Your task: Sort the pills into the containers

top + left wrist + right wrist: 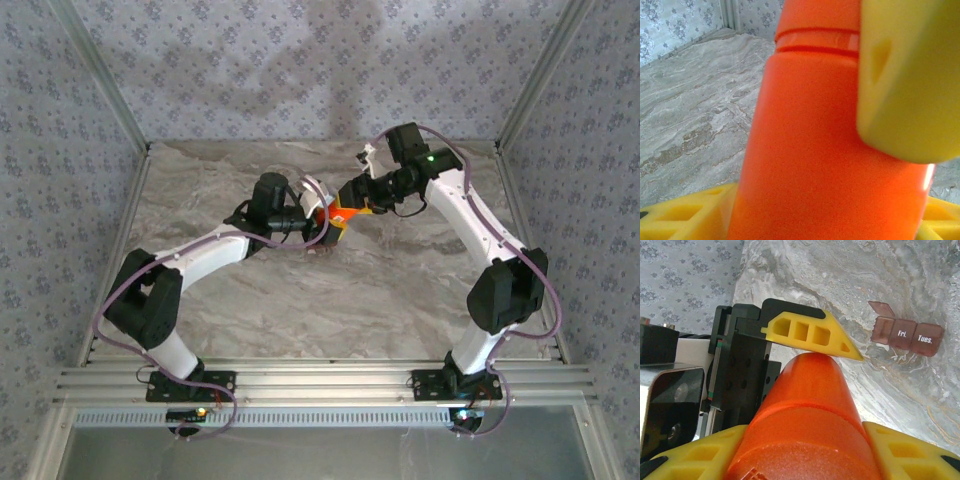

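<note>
My right gripper (805,455) clamps the bottle (810,390), my left gripper (825,225) still closing on its other end, while the containers (907,335), at 2 o'clock in the right wrist view, show no pills, so all sorting remains.

Rear overhead view, wrist close-ups (orange bottle (805,150) common to all)

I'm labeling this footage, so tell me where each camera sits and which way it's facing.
Top external: above and behind the bases, looking down on the table; both arms show, meeting at the orange bottle.
Left wrist: on the left arm, facing the bottle close up; left fingers at the bottom.
Right wrist: on the right arm, looking along the bottle toward the containers; right fingers at the bottom.
All three share the bottle.
</note>
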You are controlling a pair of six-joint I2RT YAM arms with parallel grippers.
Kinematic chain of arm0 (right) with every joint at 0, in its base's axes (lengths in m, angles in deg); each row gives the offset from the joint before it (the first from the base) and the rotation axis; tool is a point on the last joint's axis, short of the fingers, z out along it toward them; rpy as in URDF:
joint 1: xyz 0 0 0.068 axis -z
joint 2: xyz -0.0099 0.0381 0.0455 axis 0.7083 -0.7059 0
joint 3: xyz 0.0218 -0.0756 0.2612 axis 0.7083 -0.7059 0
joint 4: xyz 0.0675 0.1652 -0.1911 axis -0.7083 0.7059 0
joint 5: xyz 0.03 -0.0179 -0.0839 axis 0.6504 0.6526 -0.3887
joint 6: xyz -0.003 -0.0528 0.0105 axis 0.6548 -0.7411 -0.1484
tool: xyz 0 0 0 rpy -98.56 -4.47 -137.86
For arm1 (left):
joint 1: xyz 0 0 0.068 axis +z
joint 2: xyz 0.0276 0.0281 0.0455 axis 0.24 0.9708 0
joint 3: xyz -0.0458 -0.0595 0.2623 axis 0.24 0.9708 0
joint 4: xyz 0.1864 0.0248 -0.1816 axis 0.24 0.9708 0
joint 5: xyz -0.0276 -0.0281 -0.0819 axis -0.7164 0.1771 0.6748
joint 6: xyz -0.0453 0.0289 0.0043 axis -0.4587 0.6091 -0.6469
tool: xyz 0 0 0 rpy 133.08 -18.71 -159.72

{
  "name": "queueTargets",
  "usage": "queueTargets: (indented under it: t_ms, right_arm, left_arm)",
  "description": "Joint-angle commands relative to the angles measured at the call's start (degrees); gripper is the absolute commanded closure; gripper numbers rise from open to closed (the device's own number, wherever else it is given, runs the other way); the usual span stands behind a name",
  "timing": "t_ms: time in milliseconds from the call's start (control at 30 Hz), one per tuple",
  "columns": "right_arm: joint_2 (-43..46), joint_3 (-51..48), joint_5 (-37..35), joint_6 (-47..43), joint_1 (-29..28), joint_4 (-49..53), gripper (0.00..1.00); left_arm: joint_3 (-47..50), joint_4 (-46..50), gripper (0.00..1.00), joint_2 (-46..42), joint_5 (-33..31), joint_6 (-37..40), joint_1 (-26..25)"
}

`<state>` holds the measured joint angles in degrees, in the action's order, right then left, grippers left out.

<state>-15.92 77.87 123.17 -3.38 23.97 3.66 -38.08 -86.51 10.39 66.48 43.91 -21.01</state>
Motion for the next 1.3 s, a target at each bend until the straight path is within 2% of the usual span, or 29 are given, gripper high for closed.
queueTargets:
  t_ms: [0,200,333,400,533,667,767,867,1067,1267]
  right_arm:
    - [1.6,-0.4,1.7,0.4,-0.2,-0.3,0.69]
    - [1.3,-0.5,1.4,0.4,-0.1,-0.4,0.68]
    - [1.1,-0.7,1.1,0.6,-0.1,-0.5,0.64]
    - [1.2,-0.6,0.9,0.7,-0.1,-0.5,0.57]
    - [2.2,-0.5,0.2,1.4,0.5,-0.9,0.44]
    - [5.8,-2.1,0.2,1.3,2.9,-0.7,0.34]
    - [10.3,-5.8,0.4,2.1,5.7,-2.1,0.31]
    - [14.9,-10.7,1.1,6.5,8.6,-7.0,0.28]
    - [18.9,-16.7,-9.0,21.8,9.2,-19.6,0.19]
    - [15.9,-15.2,-12.4,27.5,7.0,-25.6,0.17]
  left_arm:
    - [-2.6,-1.3,0.38,0.4,0.5,-0.7,-0.3]
    - [-3.5,-1.2,0.53,0.4,0.9,-2.2,-0.4]
    - [-3.9,-0.8,0.63,0.5,0.8,-2.6,-0.5]
    - [-3.9,-0.5,0.72,0.6,0.5,-2.7,-0.7]
    - [-3.7,0.0,0.99,0.4,-1.0,-2.7,-0.7]
    - [-2.3,-1.7,1.00,-0.4,-2.4,-2.5,-0.7]
    - [-1.0,-4.3,1.00,-1.0,-2.5,-3.4,-0.2]
    - [-2.3,-2.1,1.00,-0.8,-2.4,-3.4,0.0]
    - [-3.3,0.8,1.00,-0.6,-1.5,-0.8,0.0]
    - [-2.5,1.0,1.00,-2.2,-5.2,-1.2,-0.1]
